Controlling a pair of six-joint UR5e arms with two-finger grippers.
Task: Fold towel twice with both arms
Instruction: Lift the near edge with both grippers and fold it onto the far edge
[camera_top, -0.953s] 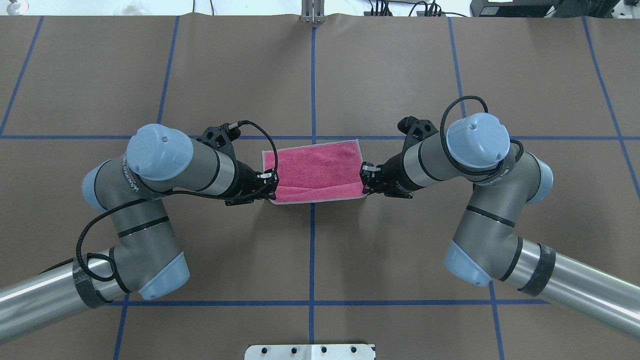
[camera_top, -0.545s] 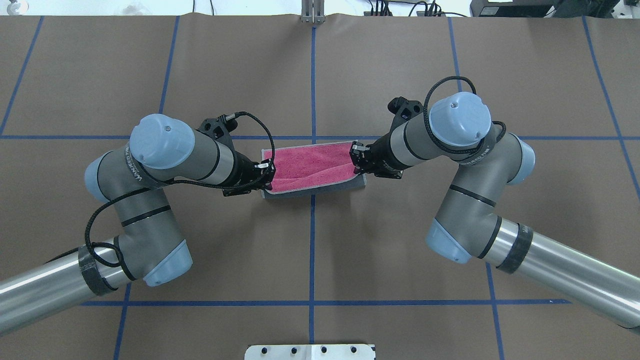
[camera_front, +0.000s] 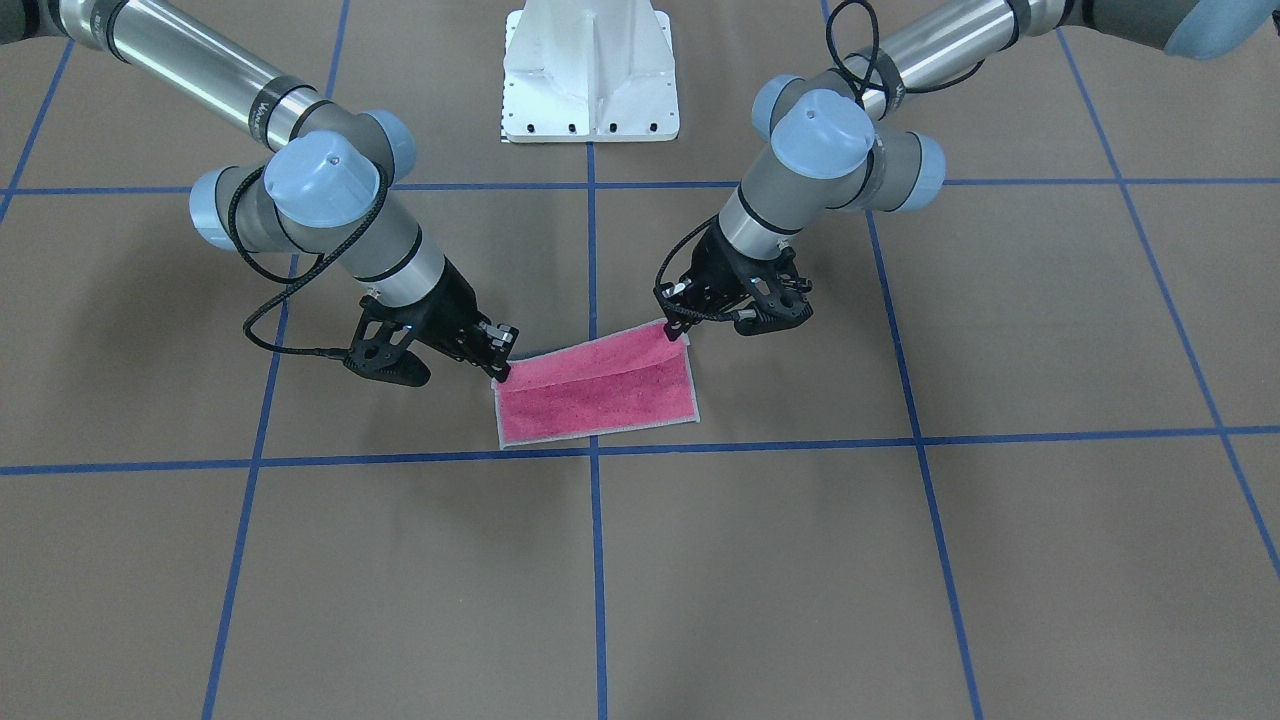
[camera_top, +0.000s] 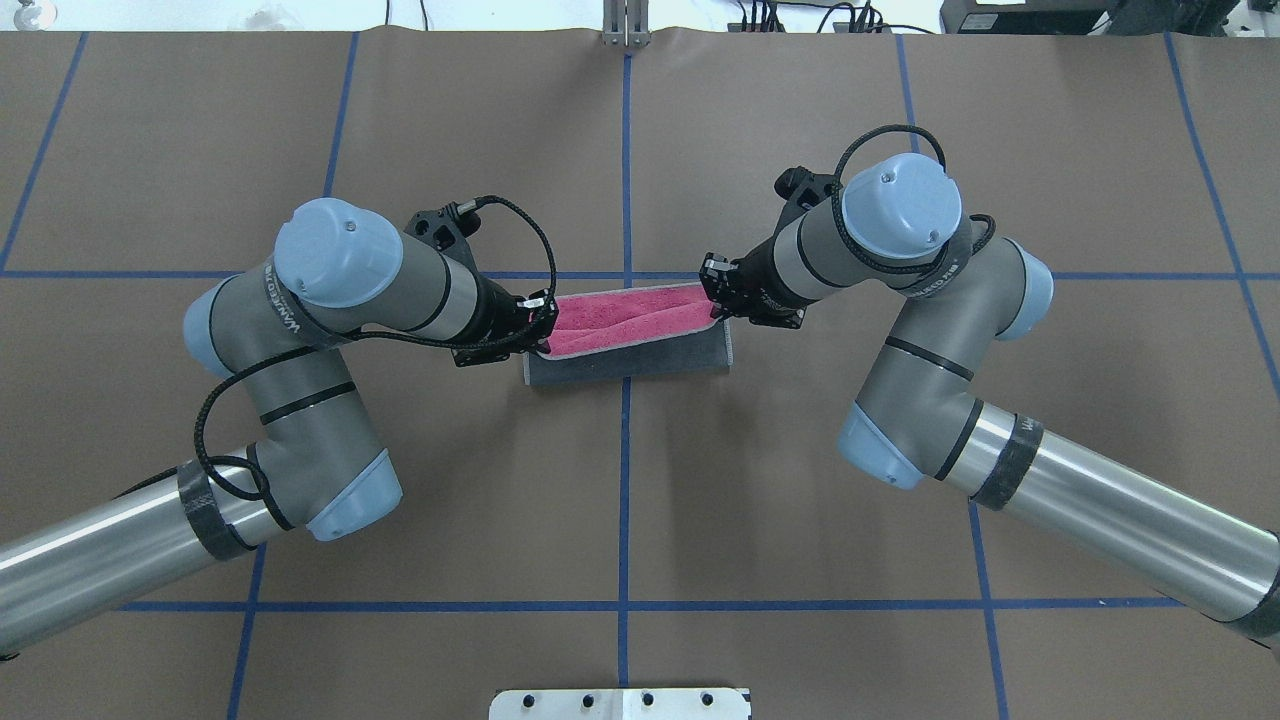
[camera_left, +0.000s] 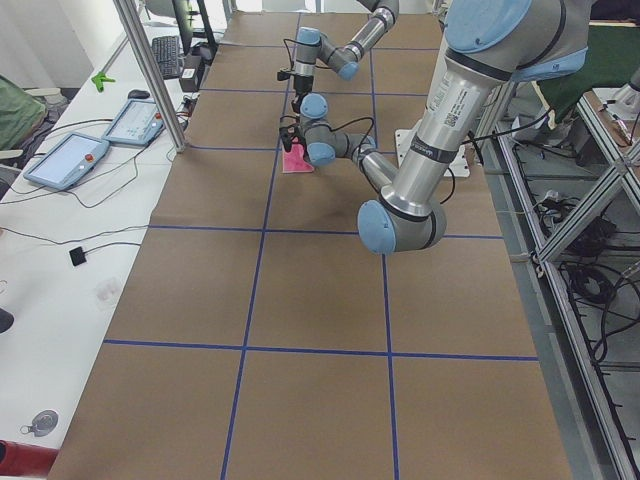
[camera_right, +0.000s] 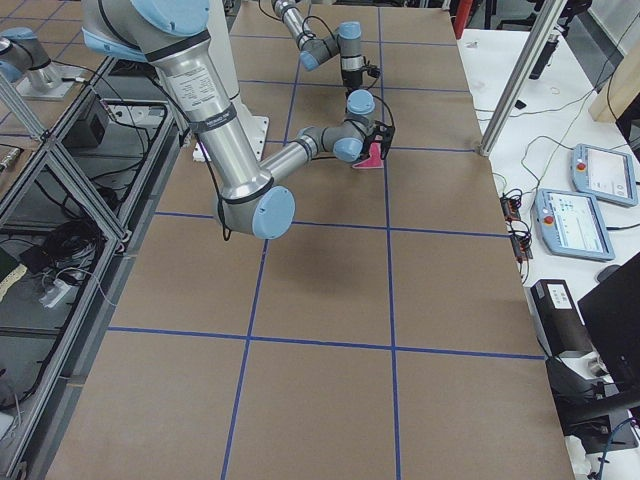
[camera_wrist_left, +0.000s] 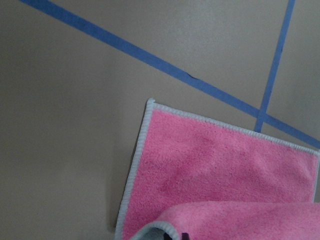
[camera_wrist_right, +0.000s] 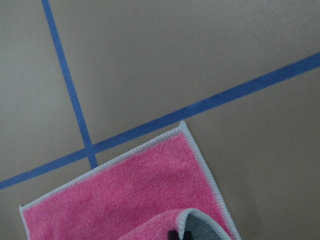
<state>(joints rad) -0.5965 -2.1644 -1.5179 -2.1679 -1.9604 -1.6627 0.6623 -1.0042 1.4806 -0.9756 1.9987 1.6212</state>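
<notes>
The towel lies at the table's middle, pink face up, with its near edge lifted so that the dark grey underside shows. My left gripper is shut on the lifted edge's left corner. My right gripper is shut on the right corner. In the front view the towel lies between the left gripper and the right gripper. Both wrist views show the flat pink part with the lifted edge curling at the bottom.
The white pedestal base stands at the robot's side of the table. Blue tape lines cross the brown table cover. Control tablets and a metal post stand along the far edge.
Both grippers have moved away from the robot's base, carrying the towel's near edge up and over the pink face. More of the grey underside shows now.
</notes>
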